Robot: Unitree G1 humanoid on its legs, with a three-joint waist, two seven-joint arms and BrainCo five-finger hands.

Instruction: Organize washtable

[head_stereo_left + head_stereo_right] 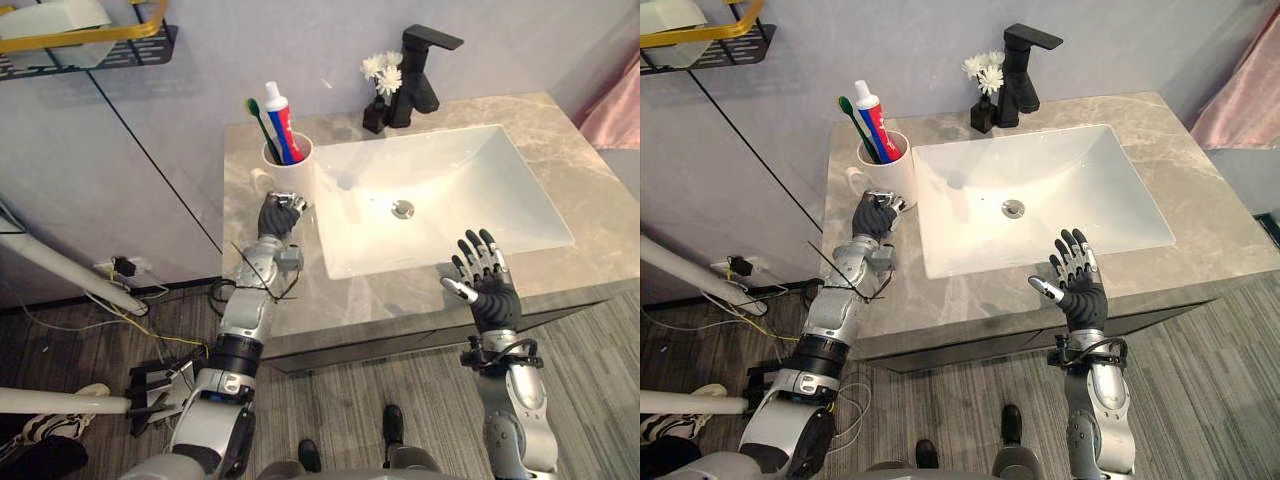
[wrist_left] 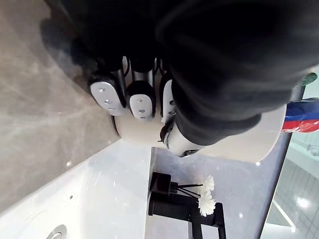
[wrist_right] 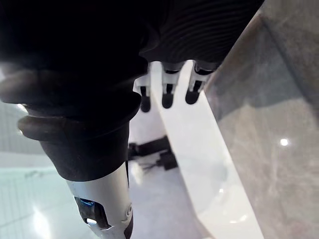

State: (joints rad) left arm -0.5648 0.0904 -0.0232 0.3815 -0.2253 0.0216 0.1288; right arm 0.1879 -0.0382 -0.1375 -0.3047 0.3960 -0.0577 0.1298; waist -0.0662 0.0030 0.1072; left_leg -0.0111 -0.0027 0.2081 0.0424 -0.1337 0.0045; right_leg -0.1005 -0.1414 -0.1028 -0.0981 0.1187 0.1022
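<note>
A white mug (image 1: pixel 290 165) stands on the marble countertop (image 1: pixel 590 190) at the left of the sink (image 1: pixel 470 180), holding a green toothbrush (image 1: pixel 260 125) and a red, white and blue toothpaste tube (image 1: pixel 282 125). My left hand (image 1: pixel 280 218) is at the mug's near side, fingers (image 2: pixel 139 99) curled against its lower wall (image 2: pixel 234 144) and the thumb pressed on it. My right hand (image 1: pixel 490 290) hovers above the counter's front edge beside the sink's near right corner, fingers (image 3: pixel 167 94) straight and spread, holding nothing.
A black faucet (image 1: pixel 420 70) and a small black vase with white flowers (image 1: pixel 380 90) stand behind the sink. A black and yellow wall shelf (image 1: pixel 90 45) hangs at the upper left. A pink cloth (image 1: pixel 615 110) hangs at the right.
</note>
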